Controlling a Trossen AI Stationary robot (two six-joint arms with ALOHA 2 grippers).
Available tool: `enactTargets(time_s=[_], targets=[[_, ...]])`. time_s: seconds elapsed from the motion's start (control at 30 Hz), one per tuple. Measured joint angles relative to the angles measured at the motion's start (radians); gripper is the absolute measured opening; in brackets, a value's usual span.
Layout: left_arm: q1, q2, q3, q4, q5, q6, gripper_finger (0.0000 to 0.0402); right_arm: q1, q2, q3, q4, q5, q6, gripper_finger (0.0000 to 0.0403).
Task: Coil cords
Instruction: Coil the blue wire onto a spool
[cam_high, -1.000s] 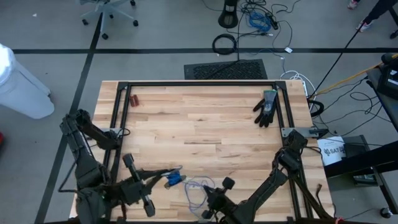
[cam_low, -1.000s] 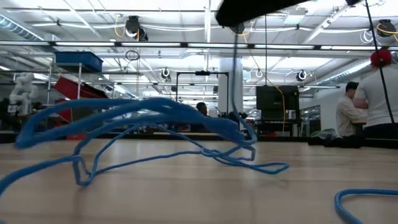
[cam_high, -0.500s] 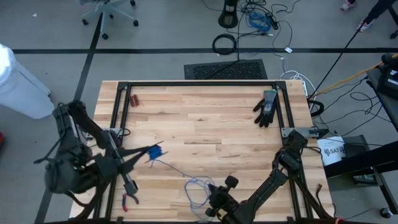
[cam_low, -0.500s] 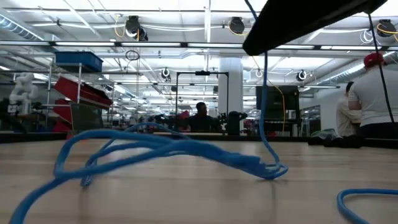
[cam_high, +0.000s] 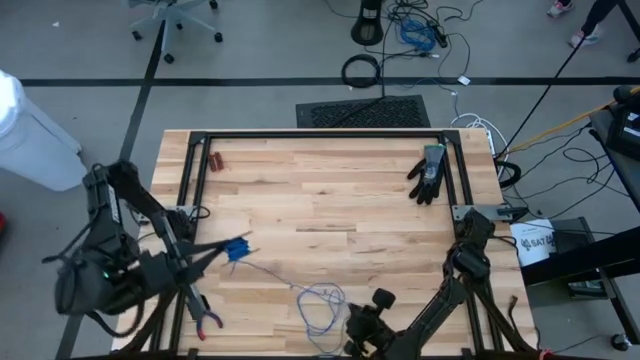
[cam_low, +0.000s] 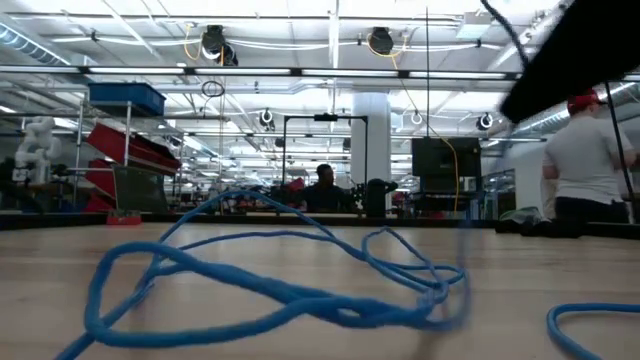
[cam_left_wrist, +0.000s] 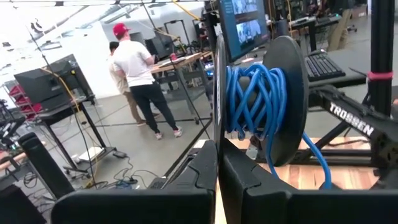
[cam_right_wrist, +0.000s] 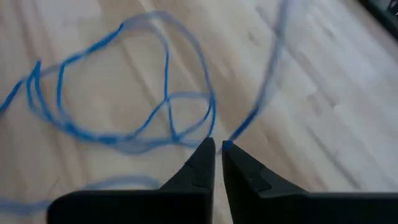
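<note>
Two arms share one cord (cam_high: 300, 297): my left jaws (cam_high: 232, 250), shut on its black spool, stretch it diagonally toward loose loops on the surface beside my right jaws (cam_right_wrist: 217, 149), nearly closed, apparently holding the cord.

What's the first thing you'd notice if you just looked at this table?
Probably the thin blue cable, a loose tangle near the table's front edge, with one strand running to its spool at the left end effector. The right end effector sits just above the tangle. A black glove lies alone in the far right corner.
</note>
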Motion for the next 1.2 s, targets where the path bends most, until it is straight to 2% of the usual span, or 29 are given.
enactTargets(time_s=[0.1,0.2,0.3,0.37,0.4,0.5,0.53,0.63,0.73,0.83,0.97,1.03,1.13,1.2], targets=[[0.0,0.022,0.0,-0.001,0.011,-0.002,0.0006,0.021,-0.007,0.0,-0.007,-0.059,0.002,0.0037],[0.002,0.04,0.0,-0.002,0.072,-0.039,0.0006,0.036,-0.029,0.0,-0.02,-0.107,0.004,0.0057],[0.006,0.064,0.0,-0.006,0.124,-0.076,0.0006,0.048,-0.059,0.0,-0.017,-0.068,0.016,0.0073],[0.012,0.08,-0.004,-0.006,0.132,-0.104,0.0006,0.057,-0.078,0.0,0.01,0.06,0.026,0.008],[0.014,0.086,-0.01,-0.007,0.132,-0.119,0.0006,0.064,-0.083,0.0,0.041,0.171,0.024,0.0083],[0.025,0.11,-0.036,-0.011,0.137,-0.176,0.0006,0.105,-0.082,0.0,0.245,0.632,-0.116,0.0087],[0.03,0.12,-0.042,-0.017,0.151,-0.202,0.0006,0.117,-0.081,0.0,0.303,0.716,-0.164,0.0088],[0.042,0.152,-0.053,-0.059,0.204,-0.298,0.0006,0.122,-0.091,-0.002,0.34,0.722,-0.221,0.0088],[0.063,0.178,-0.07,-0.057,0.237,-0.343,0.0006,0.099,-0.103,0.002,0.456,0.731,-0.301,0.0089],[0.084,0.196,-0.085,-0.061,0.253,-0.373,0.0006,0.089,-0.11,0.031,0.556,0.627,-0.584,0.0089],[0.115,0.197,-0.085,-0.046,0.259,-0.369,0.0006,0.031,-0.138,0.105,0.518,0.352,-0.945,0.0089],[0.122,0.196,-0.085,-0.045,0.261,-0.369,0.0006,-0.006,-0.172,0.138,0.469,0.212,-1.045,0.0089],[0.127,0.196,-0.085,-0.048,0.267,-0.368,0.0006,-0.054,-0.246,0.164,0.392,-0.057,-1.151,0.0089],[0.127,0.196,-0.085,-0.048,0.275,-0.368,0.0006,-0.073,-0.31,0.164,0.309,-0.157,-1.165,0.0089]])
